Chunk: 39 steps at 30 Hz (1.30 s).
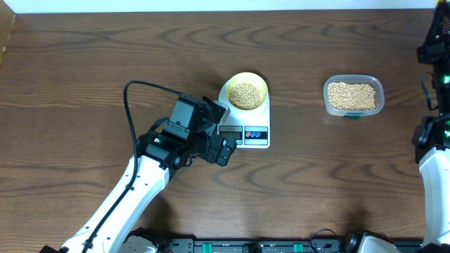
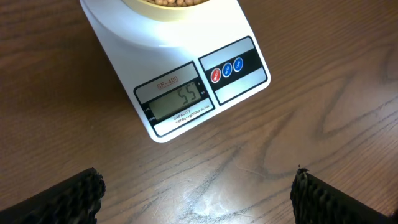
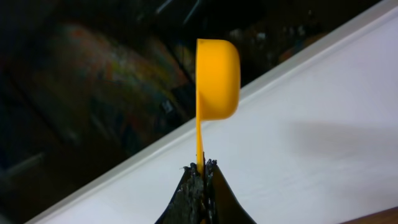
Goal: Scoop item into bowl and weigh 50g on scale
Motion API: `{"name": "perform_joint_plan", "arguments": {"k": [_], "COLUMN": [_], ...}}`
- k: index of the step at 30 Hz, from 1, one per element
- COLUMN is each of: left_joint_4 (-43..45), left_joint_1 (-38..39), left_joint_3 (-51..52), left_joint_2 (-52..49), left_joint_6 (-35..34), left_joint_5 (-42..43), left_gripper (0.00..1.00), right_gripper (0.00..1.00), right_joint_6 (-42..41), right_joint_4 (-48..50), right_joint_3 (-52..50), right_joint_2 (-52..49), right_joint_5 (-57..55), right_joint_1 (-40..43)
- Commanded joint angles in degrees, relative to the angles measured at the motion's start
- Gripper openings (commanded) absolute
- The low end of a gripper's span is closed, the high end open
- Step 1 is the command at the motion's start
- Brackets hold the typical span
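The white scale (image 1: 246,132) stands mid-table with the pale yellow bowl (image 1: 246,81) on its platform, filled with tan beans (image 1: 245,95). In the left wrist view the scale's display (image 2: 177,101) reads 55; the bowl's edge (image 2: 165,5) shows at the top. My left gripper (image 1: 223,144) is open and empty, hovering just in front of the scale, its fingers wide apart (image 2: 198,190). My right gripper (image 3: 202,167) is shut on the handle of a yellow measuring scoop (image 3: 217,78), held up at the table's far right; the arm (image 1: 436,105) shows at the edge.
A clear plastic tub (image 1: 354,96) holding more beans (image 1: 351,95) sits to the right of the scale. A black cable (image 1: 130,112) loops above the left arm. A white surface (image 3: 311,143) lies behind the scoop.
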<state>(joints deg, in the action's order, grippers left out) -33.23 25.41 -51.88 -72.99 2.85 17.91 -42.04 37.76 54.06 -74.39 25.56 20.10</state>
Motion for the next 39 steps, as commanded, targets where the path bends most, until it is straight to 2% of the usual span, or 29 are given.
{"name": "perform_joint_plan", "arguments": {"k": [1, 16, 22, 25, 29, 33, 39], "left_joint_4": [-0.2, -0.2, -0.2, -0.2, -0.2, -0.2, -0.2], "left_joint_1": [0.1, 0.1, 0.1, 0.1, 0.1, 0.1, 0.1], "left_joint_3": [-0.9, -0.9, -0.9, -0.9, -0.9, -0.9, -0.9], "left_joint_2": [-0.4, -0.4, -0.4, -0.4, -0.4, -0.4, -0.4], "left_joint_6": [0.5, 0.5, 0.5, 0.5, 0.5, 0.5, 0.5], "left_joint_5": [0.5, 0.5, 0.5, 0.5, 0.5, 0.5, 0.5], "left_gripper": [0.98, 0.98, 0.98, 0.98, 0.98, 0.98, 0.98], "right_gripper": [0.01, 0.01, 0.01, 0.01, 0.01, 0.01, 0.01], "right_joint_6": [1.0, 1.2, 11.3, 17.2, 31.2, 39.0, 46.6], "right_joint_4": [0.7, 0.5, -2.1, -8.8, -22.0, -33.2, -41.8], "right_joint_3": [0.3, 0.3, 0.3, 0.3, 0.3, 0.3, 0.3], "right_joint_2": [0.3, 0.1, 0.1, 0.1, 0.1, 0.1, 0.1], "right_joint_5": [3.5, 6.4, 13.4, 14.6, 14.4, 6.5, -1.5], "right_joint_1": [-0.2, -0.2, -6.2, -11.6, -19.6, -26.2, -34.4]}}
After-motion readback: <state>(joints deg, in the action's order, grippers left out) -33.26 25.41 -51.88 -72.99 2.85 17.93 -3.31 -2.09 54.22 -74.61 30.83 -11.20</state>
